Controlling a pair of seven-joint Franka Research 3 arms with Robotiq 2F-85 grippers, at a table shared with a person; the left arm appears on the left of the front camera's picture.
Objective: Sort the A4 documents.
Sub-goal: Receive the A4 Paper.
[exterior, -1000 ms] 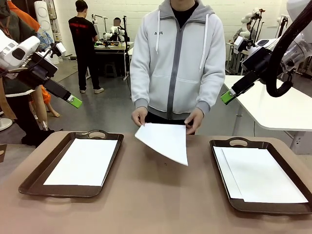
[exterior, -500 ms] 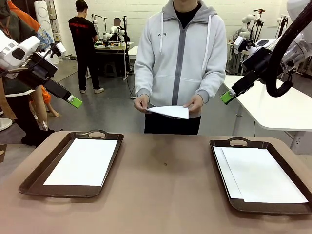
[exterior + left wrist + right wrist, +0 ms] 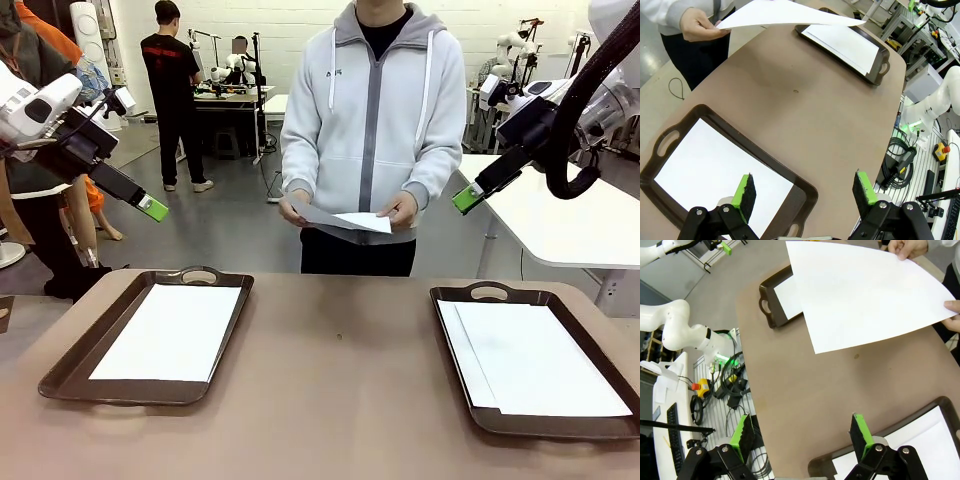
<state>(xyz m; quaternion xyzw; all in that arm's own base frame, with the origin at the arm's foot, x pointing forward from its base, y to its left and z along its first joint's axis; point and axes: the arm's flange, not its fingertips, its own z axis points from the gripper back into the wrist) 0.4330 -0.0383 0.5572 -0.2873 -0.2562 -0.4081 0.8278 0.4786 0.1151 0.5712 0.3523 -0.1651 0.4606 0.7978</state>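
Brown desk [image 3: 330, 400] w/ two dark trays: left tray [image 3: 60, 370] holds a white sheet [image 3: 170, 330], right tray [image 3: 590, 425] holds stacked sheets [image 3: 540, 360]. Person across the desk holds another A4 sheet [image 3: 350, 218] in both hands, above the desk's far edge. Left end effector [image 3: 805, 192] & right end effector [image 3: 802, 437] both wide, nothing held, raised above the desk; lab room behind w/ grey floor [image 3: 220, 225], people & workbenches.

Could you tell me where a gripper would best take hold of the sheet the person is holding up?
Probably the free edge of the held sheet, the one toward the robot. The person's hands pinch its far corners and hold it near flat above the table, so open jaws could come in level from the robot's side, one finger above and one below.
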